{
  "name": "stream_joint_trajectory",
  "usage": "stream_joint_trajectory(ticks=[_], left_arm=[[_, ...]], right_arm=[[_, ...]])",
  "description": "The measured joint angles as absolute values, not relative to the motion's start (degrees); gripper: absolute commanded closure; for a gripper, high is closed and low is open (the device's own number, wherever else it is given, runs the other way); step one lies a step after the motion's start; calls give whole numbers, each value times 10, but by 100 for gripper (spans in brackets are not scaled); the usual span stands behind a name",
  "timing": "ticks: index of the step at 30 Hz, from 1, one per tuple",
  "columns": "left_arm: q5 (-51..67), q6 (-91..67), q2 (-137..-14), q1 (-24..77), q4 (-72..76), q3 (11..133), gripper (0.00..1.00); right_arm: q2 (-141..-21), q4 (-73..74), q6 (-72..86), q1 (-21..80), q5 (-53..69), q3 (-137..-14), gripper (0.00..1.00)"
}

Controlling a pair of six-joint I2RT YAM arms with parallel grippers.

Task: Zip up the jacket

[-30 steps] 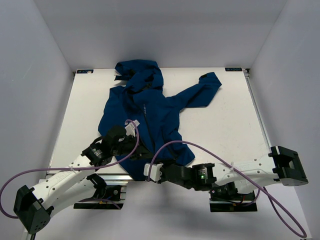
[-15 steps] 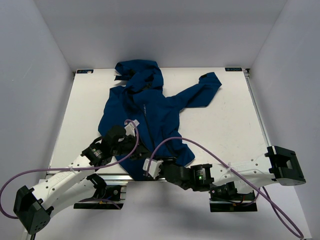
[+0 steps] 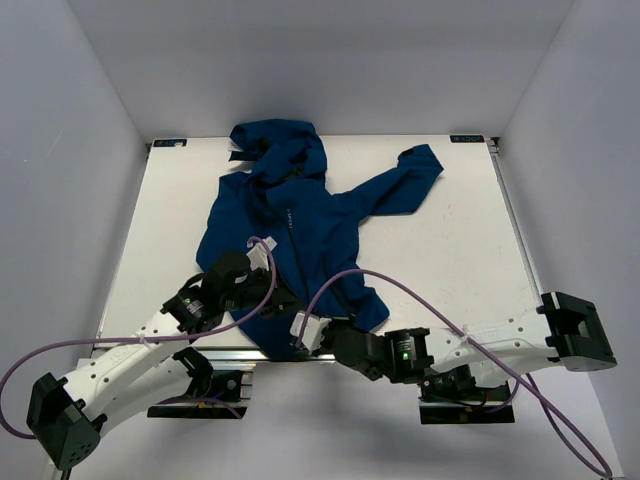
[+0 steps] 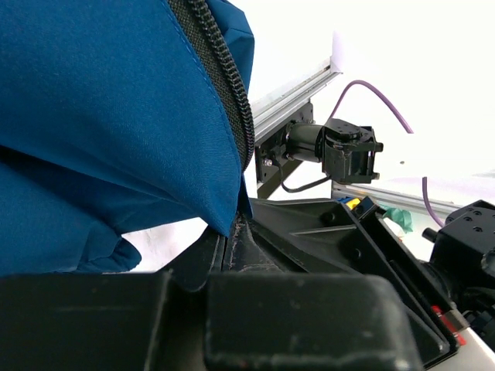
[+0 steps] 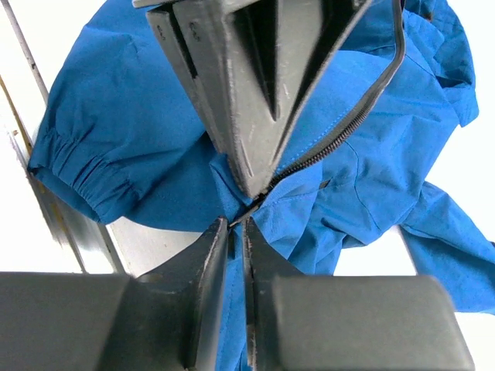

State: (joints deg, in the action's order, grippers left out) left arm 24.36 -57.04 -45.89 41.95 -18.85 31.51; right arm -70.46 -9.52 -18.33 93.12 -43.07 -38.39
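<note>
Left gripper (image 4: 232,232) pinches the hem of the dark navy hooded fabric jacket (image 3: 300,230), right gripper (image 5: 238,232) nipped tight at the black zipper (image 5: 340,130) foot; I'd hold both edges taut, aligned

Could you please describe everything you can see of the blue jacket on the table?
The dark navy-blue hooded fabric jacket lies front up on the white table, hood at the far edge, one sleeve stretched right. Its cloth is creased; a black toothed zipper runs down the front, its lower end apparently unjoined. The hem reaches the near edge, where the left gripper and right gripper each pinch it in shut jaws.
</note>
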Motion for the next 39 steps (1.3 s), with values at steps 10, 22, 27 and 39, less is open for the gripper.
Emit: stream_joint_trajectory(ticks=[10, 22, 27, 39], left_arm=[[247, -570, -459, 420, -201, 305, 100], [254, -568, -460, 420, -190, 299, 100], [254, -564, -460, 420, -194, 296, 100], [281, -564, -461, 421, -190, 296, 100]], right_arm=[[-693, -55, -156, 930, -435, -385, 100], [-705, -54, -152, 926, -440, -395, 100], [-716, -50, -151, 926, -428, -397, 95], [-743, -49, -138, 911, -415, -401, 80]])
